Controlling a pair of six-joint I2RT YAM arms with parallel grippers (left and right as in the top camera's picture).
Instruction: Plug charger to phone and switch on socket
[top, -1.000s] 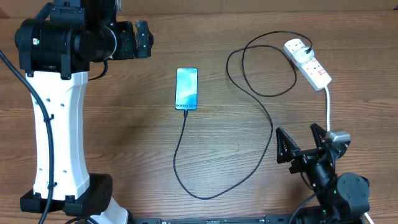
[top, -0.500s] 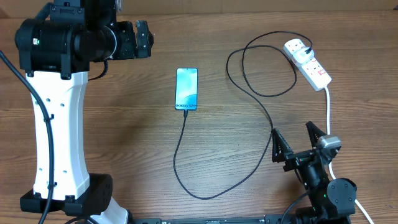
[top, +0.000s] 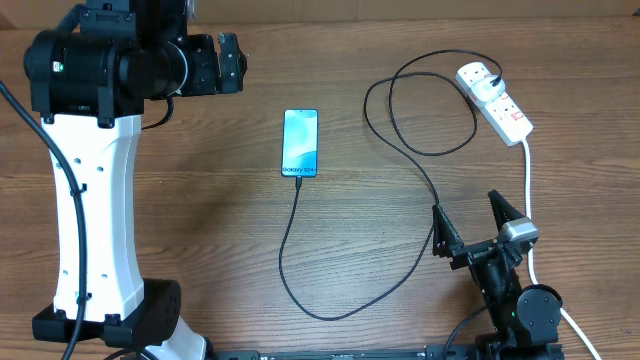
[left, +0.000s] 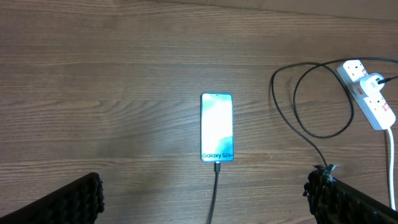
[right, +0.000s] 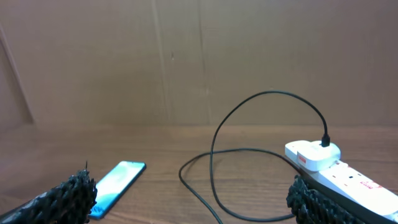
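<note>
Wooden surface (top: 200, 210), lit phone (top: 300, 142), charger (left: 216, 180) meeting its Galaxy end, socket (top: 497, 100) well right of phone, left gripper (top: 232, 62) wide left of phone, right gripper (top: 467, 215) wide, nearer the socket's cord.

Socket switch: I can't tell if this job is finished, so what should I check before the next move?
1. The charger tip sits in the phone: ok.
2. The white plug is in the socket: ok.
3. The socket is switched on: cannot tell, switches too small.
4. The left gripper is open, empty, apart from the phone: ok.
5. The right gripper is open and empty: ok.
6. It is apart from the charger cable: cannot tell, one finger lies beside it.
</note>
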